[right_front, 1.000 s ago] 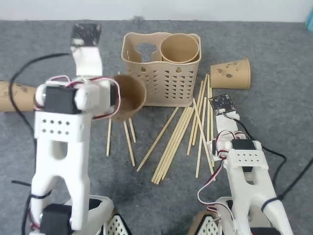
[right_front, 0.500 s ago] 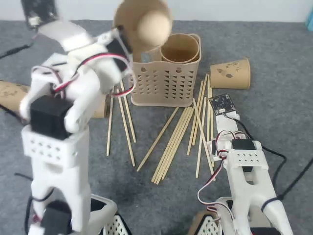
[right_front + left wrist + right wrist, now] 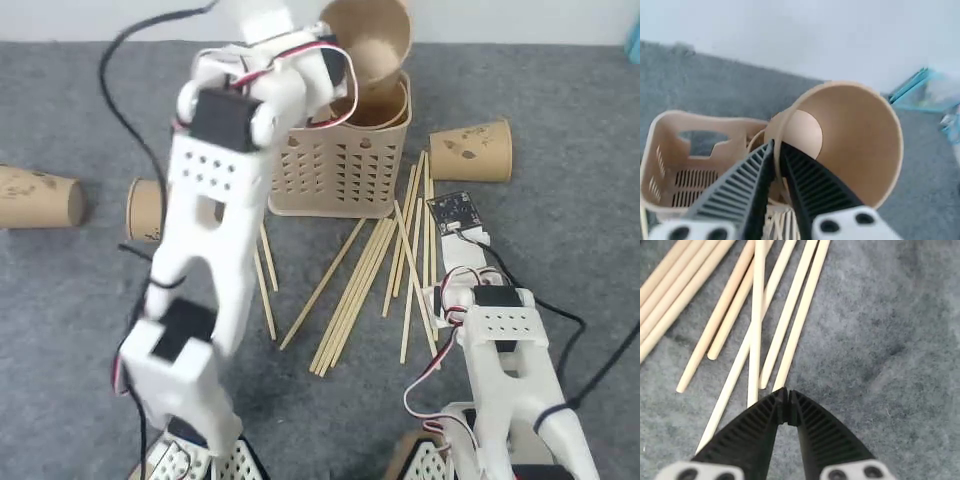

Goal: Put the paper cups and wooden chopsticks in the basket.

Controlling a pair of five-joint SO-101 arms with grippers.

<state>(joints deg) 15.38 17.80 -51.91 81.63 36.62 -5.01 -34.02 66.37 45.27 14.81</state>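
Observation:
My left gripper (image 3: 775,148) is shut on the rim of a brown paper cup (image 3: 855,140), its fingers pinching the wall. From above, this cup (image 3: 375,35) hangs tilted over the right compartment of the beige basket (image 3: 335,160), just above another cup (image 3: 397,108) standing inside. Three more cups lie on their sides: one (image 3: 472,150) right of the basket, one (image 3: 40,197) at the far left, one (image 3: 145,208) partly behind the left arm. Several wooden chopsticks (image 3: 365,270) are scattered in front of the basket. My right gripper (image 3: 787,406) is shut and empty, low over chopsticks (image 3: 757,315).
The grey carpet (image 3: 560,240) covers the table. The basket's left compartment (image 3: 695,145) holds nothing visible. The left arm (image 3: 215,230) stretches across the left side of the chopstick pile. A blue object (image 3: 935,90) lies at the far right edge.
The left arm lifted its cup from beside the basket's left and swung it up and right, over the right compartment. The cup left of the basket came into sight. The right arm stayed still.

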